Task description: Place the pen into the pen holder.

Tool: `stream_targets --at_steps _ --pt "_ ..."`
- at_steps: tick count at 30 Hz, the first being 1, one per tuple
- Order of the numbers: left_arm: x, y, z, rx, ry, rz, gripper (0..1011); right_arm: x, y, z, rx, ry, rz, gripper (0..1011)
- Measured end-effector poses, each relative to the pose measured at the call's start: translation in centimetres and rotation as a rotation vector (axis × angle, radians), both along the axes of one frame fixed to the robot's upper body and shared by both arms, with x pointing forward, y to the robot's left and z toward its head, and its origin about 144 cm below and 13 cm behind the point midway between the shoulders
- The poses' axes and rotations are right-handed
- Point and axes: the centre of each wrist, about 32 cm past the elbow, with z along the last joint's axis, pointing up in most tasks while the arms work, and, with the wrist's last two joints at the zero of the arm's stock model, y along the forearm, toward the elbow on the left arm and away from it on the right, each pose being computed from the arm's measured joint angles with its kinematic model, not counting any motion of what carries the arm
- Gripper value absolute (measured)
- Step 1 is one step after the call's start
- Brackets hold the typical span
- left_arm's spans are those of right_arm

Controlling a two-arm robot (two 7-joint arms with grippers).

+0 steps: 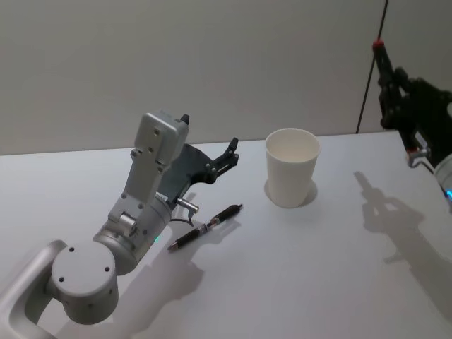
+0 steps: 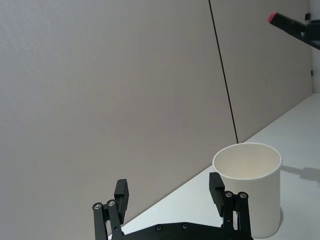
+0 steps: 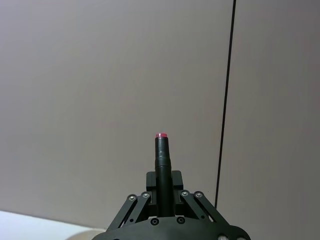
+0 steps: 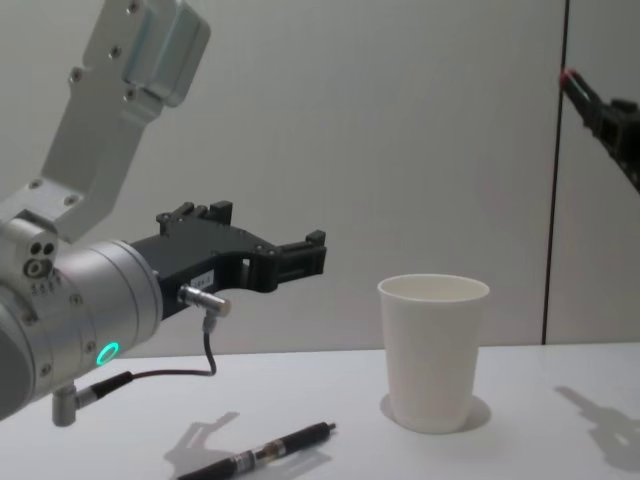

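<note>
White tabletop (image 1: pixel 339 282) carries the pen holder (image 1: pixel 292 169), a black pen (image 1: pixel 206 227) lying flat left of it, below your spread-open left gripper (image 2: pixel 168 186). High to the holder's right, your right gripper (image 3: pixel 163 180) is clamped on a red-tipped pen (image 3: pixel 161 155): centre it over the rim, keep it upright, release once inside.

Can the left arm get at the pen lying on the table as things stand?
Probably yes: the left end effector hovers open above the pen, with nothing between them. The pen holder stands apart. The right end effector, shut on a red-tipped pen, is raised far off.
</note>
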Motion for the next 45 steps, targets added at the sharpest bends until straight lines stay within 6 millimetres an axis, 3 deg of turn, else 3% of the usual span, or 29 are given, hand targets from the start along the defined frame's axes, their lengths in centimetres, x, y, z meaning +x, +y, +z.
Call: stream_targets --at_steps 23,45 --pt "0.0 0.0 0.0 0.0 0.0 0.0 1001 4.7 2.7 -1.5 -0.071 -0.111 0.099 165" --pt "0.0 0.0 0.0 0.0 0.0 0.0 1001 7.5 5.4 -3.8 -0.113 -0.152 0.165 165"
